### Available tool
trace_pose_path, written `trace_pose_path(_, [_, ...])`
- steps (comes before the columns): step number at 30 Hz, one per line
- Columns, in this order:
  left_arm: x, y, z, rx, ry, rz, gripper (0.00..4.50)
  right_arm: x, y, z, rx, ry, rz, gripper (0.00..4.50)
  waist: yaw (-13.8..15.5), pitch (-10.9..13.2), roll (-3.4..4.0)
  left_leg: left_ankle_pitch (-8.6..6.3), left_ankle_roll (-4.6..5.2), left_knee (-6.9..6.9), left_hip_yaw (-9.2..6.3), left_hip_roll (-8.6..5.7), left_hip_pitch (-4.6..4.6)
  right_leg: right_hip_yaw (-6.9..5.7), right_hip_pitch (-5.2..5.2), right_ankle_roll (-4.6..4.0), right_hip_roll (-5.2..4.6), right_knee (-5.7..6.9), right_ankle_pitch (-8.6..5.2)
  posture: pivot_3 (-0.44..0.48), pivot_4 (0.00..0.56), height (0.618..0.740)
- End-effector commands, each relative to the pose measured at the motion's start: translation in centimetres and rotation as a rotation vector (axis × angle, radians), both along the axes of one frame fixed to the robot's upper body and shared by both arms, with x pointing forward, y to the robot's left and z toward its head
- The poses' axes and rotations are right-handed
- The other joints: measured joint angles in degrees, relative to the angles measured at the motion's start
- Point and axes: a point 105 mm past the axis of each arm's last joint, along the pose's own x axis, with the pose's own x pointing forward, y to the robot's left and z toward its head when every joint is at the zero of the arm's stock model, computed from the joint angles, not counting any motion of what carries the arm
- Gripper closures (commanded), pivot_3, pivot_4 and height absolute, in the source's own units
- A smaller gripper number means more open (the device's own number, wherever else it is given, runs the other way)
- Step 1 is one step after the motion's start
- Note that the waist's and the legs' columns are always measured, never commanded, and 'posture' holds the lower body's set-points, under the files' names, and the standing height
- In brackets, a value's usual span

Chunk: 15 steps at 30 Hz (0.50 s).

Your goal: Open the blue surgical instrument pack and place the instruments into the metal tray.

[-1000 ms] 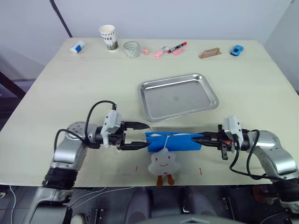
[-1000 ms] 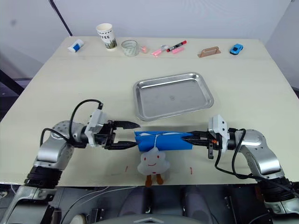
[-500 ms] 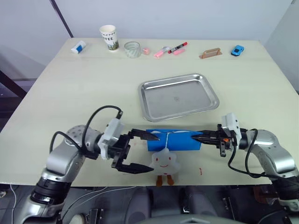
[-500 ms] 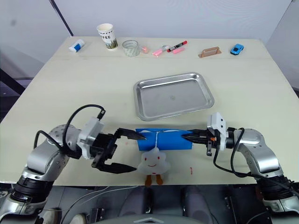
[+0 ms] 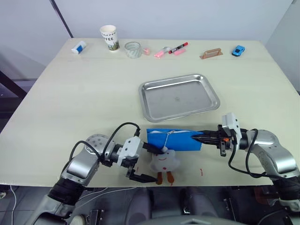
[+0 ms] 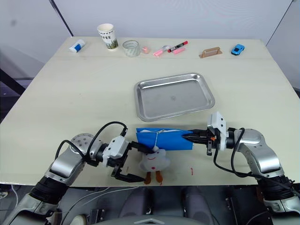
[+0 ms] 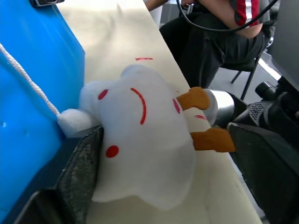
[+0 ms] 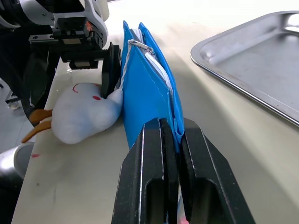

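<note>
The blue surgical instrument pack [image 5: 173,139] stands on its long edge near the table's front, zipper [image 8: 154,65] on top, zipped closed. My right gripper [image 5: 200,138] is shut on the pack's right end, fingers [image 8: 152,154] pinching the fabric. A white plush toy [image 5: 164,161] hangs from the pack by a cord and lies in front of it. My left gripper [image 5: 146,162] is open, its fingers [image 7: 86,170] on either side of the plush toy, one touching it beside the pack [image 7: 32,93]. The metal tray [image 5: 157,89] sits empty behind the pack. The instruments are hidden.
Along the far edge stand a paper cup [image 5: 108,37], a clear tape roll [image 5: 132,49], pink and red markers [image 5: 171,48], a wooden block [image 5: 211,53], a blue toy car [image 5: 238,50] and a white tube [image 5: 78,47]. The table's front edge is just below the plush toy.
My left gripper has swung right and toward the front edge, and its open fingers now straddle the plush toy. The right gripper has kept its hold on the pack's end.
</note>
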Motion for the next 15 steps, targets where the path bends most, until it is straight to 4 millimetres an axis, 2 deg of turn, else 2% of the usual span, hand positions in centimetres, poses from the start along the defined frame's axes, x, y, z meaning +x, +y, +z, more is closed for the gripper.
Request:
trace_pose_path(1, [0.1, -0.4, -0.3, 0.002, -0.004, -0.006, 1.64, 0.0, 0.0, 1.1, 0.020, -0.046, -0.002, 4.50, 0.0, 0.0, 0.00, 0.00, 0.00, 0.00, 0.00, 0.00, 0.00, 0.00, 0.00, 0.00, 0.00, 0.00, 0.00, 0.000, 0.150, 0.725])
trace_pose_path(2, [0.2, -0.4, -0.2, -0.002, -0.008, -0.007, 2.27, 0.0, 0.0, 1.1, 0.021, -0.048, -0.003, 4.50, 0.0, 0.0, 0.00, 0.00, 0.00, 0.00, 0.00, 0.00, 0.00, 0.01, 0.00, 0.00, 0.00, 0.00, 0.00, 0.000, 0.150, 0.725])
trace_pose_path(6, [0.4, -0.5, 0.1, -0.027, -0.019, 0.005, 4.32, 0.1, 0.0, 1.1, 0.023, -0.051, -0.007, 4.50, 0.0, 0.0, 0.00, 0.00, 0.00, 0.00, 0.00, 0.00, 0.00, 0.01, 0.00, 0.00, 0.00, 0.00, 0.00, 0.000, 0.150, 0.725])
trace_pose_path(7, [0.5, -0.5, 0.4, -0.040, -0.023, 0.007, 4.47, 0.1, -0.1, 1.1, 0.023, -0.051, -0.008, 4.50, 0.0, 0.0, 0.00, 0.00, 0.00, 0.00, 0.00, 0.00, 0.00, 0.01, 0.00, 0.00, 0.00, 0.00, 0.00, 0.000, 0.150, 0.725])
trace_pose_path(9, [0.6, -0.7, 1.3, -0.084, -0.029, 0.006, 4.47, 0.1, -0.1, 1.1, 0.023, -0.052, -0.009, 4.50, 0.0, 0.0, 0.00, 0.00, 0.00, 0.00, 0.00, 0.00, 0.00, 0.01, 0.00, 0.00, 0.00, 0.00, 0.00, 0.000, 0.150, 0.725])
trace_pose_path(15, [1.1, -1.2, 6.0, -0.262, -0.041, 0.034, 4.47, 0.0, -0.2, 0.8, 0.020, -0.049, -0.009, 4.50, 0.0, 0.0, 0.00, 0.00, 0.00, 0.01, -0.03, 0.00, -0.04, -0.01, 0.00, 0.01, -0.01, 0.00, 0.00, 0.000, 0.150, 0.725])
